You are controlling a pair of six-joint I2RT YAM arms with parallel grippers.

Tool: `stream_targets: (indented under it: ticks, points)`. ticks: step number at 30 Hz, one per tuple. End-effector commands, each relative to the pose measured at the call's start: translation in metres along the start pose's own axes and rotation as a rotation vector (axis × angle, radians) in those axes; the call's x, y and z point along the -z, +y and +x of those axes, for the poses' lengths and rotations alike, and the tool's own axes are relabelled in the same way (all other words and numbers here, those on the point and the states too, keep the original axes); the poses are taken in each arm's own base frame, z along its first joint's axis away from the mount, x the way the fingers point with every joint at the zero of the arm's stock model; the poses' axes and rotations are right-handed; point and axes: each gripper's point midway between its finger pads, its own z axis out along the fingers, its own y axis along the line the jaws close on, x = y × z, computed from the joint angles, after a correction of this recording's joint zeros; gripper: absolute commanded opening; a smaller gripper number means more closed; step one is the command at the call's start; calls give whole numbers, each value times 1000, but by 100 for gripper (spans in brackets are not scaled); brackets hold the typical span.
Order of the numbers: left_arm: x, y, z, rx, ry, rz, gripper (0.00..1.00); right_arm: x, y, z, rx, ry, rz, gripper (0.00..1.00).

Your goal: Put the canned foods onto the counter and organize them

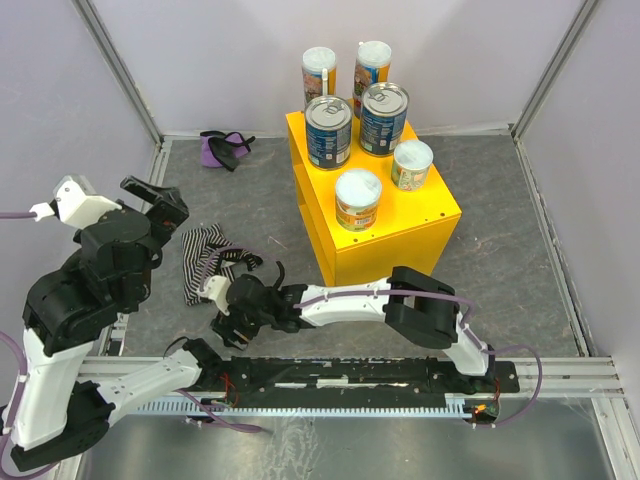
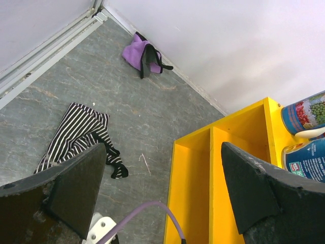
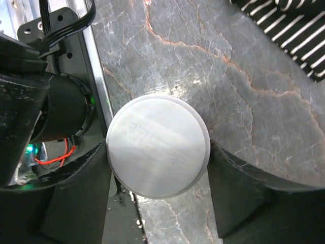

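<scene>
right gripper (image 3: 158,152): down low by my base rail, jaws either side of a pale-lidded can (image 3: 157,145) standing on the table. Pads sit snug against the lid, but honestly can't tell if I'm squeezing it
striped cloth (image 1: 205,258): crumpled just past that
left gripper (image 2: 162,168): up in the air, spread wide, nothing in it
counter (image 1: 390,250): yellow, further back, hollow divided side facing my left arm
six cans (image 1: 358,198): upright on top of it
purple cloth (image 1: 222,148): far corner

Lidded can (image 3: 158,145) — label hidden
</scene>
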Motion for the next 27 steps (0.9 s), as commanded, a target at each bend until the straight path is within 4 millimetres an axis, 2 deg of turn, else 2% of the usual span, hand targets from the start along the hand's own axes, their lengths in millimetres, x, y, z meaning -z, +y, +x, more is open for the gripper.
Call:
stream_targets:
  ticks: [1, 2, 4, 11, 20, 23, 27]
  points:
    - [-3, -4, -8, 3, -46, -1, 100, 2, 0, -27, 8, -62, -29, 43]
    - [-3, -4, -9, 5, -48, -1, 100, 3, -1, -28, 10, -62, -24, 35]
    - [-3, -4, -10, 3, -52, -1, 100, 8, -3, -30, 15, -69, -14, 26]
    - [-4, -7, -11, 1, -63, 7, 99, 32, -10, -40, 38, -90, 28, 9]
    - [-6, -8, -10, 25, -73, 14, 100, 68, -12, -62, 73, -126, 59, 1]
    - [-5, -9, -11, 30, -76, 23, 100, 84, -9, -71, 80, -134, 57, 1]
    - [-5, -17, -13, 28, -73, 54, 99, 114, -4, -94, 97, -170, 60, 1]
